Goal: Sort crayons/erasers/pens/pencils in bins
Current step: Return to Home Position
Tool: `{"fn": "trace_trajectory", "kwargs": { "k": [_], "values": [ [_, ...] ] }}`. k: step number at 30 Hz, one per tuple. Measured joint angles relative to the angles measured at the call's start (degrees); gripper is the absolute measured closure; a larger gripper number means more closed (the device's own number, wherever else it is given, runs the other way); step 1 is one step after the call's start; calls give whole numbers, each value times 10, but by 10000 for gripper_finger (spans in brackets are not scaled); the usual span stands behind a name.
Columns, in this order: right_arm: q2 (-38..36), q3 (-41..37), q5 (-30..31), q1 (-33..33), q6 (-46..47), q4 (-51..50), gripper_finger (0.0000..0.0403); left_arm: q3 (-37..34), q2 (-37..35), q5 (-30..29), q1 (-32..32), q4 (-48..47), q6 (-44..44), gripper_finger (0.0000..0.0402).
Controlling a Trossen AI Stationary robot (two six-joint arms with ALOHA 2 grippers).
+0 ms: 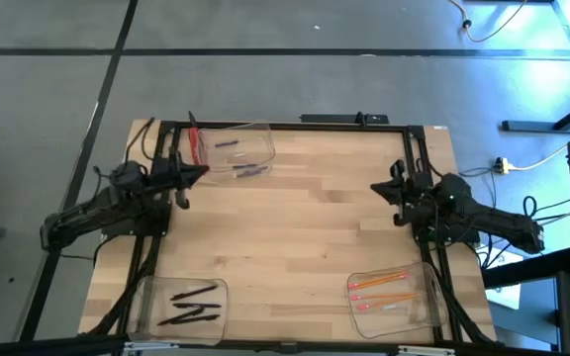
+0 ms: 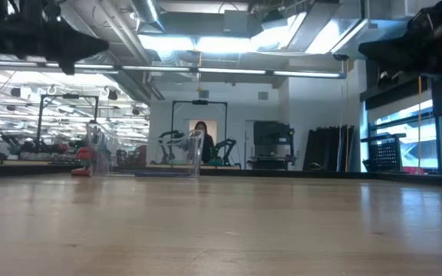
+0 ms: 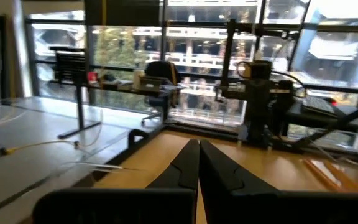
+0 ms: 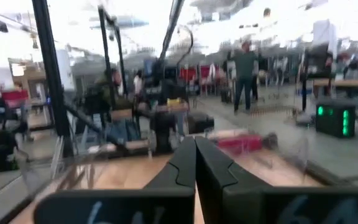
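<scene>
The sorting looks done, so what remains is for both arms to pull back to rest.

The left arm (image 1: 107,208) reaches along the table (image 1: 305,227). The left jaws are pressed together on nothing, just beside the near edge of the top bin (image 1: 265,133). The safe way home, judging by this, is to draw that arm straight back and away from the bin wall, with no sideways sweep that could nudge the tray or the red strip (image 1: 196,148) at its edge.

The right arm (image 1: 473,213) sits at the opposite side, well apart from every bin. The right jaws are likewise closed and empty, so it needs only a short, slow retreat.

Counted from the high view:
- **Bins:** 3 bins stand on the table.
- **Crayons:** The top bin holds 3 crayons (image 1: 250,171) that can be told apart.
- **Pens:** The bin at the left arm's end (image 1: 146,297) holds about 3 pens (image 1: 194,294), lying close together, so the count is unsure.
- **Pencils:** The bin at the right arm's end (image 1: 428,307) holds 3 pencils (image 1: 379,283), roughly parallel.
- **Erasers:** No eraser can be made out.
- **Loose items:** Nothing loose shows on the wood between the bins.
</scene>
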Motion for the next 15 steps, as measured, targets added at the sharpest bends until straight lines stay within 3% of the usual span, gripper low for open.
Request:
{"fn": "trace_trajectory", "kwargs": {
  "k": [7, 15],
  "values": [
    [2, 0, -46, 0, -45, -21, 401, -103, 0, 61, 0, 136, -14, 401],
    [2, 0, -69, 0, -44, -57, 401, -104, 1, 163, 0, 119, 8, 401]
  ]
}}
